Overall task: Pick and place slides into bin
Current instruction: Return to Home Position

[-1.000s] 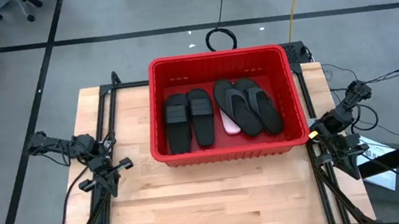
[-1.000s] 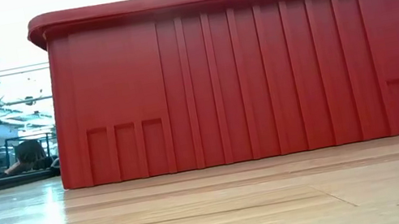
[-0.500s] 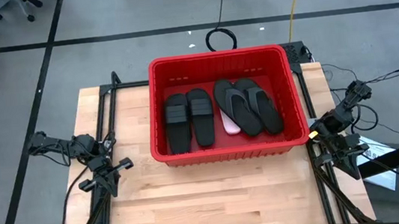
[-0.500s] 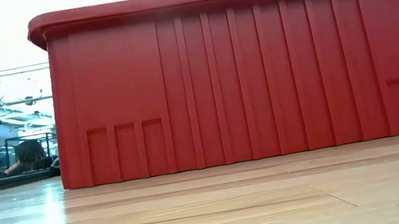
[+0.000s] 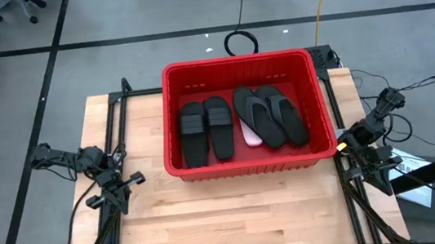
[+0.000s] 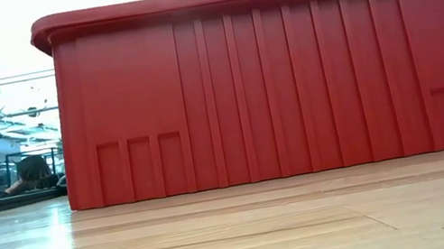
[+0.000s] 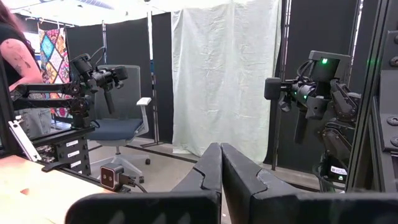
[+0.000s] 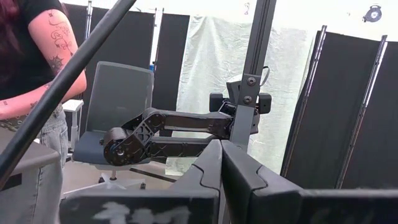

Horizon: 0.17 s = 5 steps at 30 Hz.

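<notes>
The slides (image 5: 220, 127) lie in the bin (image 5: 235, 62), both arms parked at the sides of the table (image 5: 237, 218)
The bin sits at the table's far middle; in the low view its near wall fills the frame, runs off the right edge and hides everything inside. The left gripper (image 7: 221, 147) rests at the left edge and the right gripper (image 8: 221, 143) at the right edge, each with fingers pressed together on nothing. From above, four black slides lie side by side on the bin floor; a pale pink slide (image 5: 252, 139) shows only as a sliver beneath two of them, and any others are hidden
</notes>
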Motion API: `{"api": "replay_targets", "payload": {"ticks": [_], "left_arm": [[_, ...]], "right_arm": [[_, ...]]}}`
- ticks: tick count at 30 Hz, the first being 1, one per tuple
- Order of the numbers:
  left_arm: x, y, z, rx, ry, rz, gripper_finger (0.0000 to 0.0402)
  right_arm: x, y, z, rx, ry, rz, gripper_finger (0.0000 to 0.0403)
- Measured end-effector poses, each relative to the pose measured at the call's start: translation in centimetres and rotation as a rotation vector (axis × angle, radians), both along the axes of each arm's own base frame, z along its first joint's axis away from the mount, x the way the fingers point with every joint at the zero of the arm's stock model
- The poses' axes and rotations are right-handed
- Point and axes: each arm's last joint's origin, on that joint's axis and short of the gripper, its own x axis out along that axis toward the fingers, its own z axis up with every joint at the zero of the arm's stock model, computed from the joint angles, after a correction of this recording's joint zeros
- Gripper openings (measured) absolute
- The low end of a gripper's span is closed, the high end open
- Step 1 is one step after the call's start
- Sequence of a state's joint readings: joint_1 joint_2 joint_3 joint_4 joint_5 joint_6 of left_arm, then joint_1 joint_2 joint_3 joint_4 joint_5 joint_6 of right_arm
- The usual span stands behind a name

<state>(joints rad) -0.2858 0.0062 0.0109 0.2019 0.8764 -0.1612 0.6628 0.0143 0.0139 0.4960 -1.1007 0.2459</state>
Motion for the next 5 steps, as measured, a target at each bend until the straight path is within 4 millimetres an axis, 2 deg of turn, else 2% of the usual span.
{"api": "replay_targets", "payload": {"ticks": [5], "left_arm": [[0.0,0.0,-0.01,0.0,0.0,0.0,0.0008]], "right_arm": [[0.0,0.0,0.0,0.0,0.0,0.0,0.0]]}}
